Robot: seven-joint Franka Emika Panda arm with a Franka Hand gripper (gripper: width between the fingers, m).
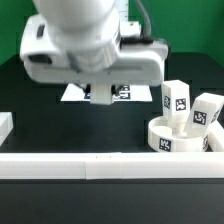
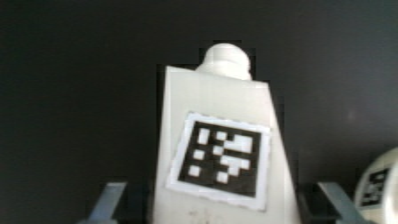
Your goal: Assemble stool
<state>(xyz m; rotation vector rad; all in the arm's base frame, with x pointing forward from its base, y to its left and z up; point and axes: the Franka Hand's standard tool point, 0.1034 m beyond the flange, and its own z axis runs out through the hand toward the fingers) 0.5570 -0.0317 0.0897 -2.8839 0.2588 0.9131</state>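
Observation:
In the wrist view a white stool leg (image 2: pixel 217 120) with a black-and-white tag and a rounded peg (image 2: pixel 224 60) at its far end fills the middle. It sits between the fingers of my gripper (image 2: pixel 222 207), which is shut on it. In the exterior view the gripper (image 1: pixel 100 95) hangs at the back over the marker board (image 1: pixel 72 93), and the arm hides most of the held leg. The round seat (image 1: pixel 185 138) lies at the exterior view's right, with two tagged legs (image 1: pixel 177 99) (image 1: pixel 207 112) standing on it. An edge of the seat (image 2: pixel 382 180) shows in the wrist view.
A long white border rail (image 1: pixel 100 166) runs across the front of the black table. A white block (image 1: pixel 5 126) sits at the exterior view's left edge. The robot's white body (image 1: pixel 80 45) covers the back middle.

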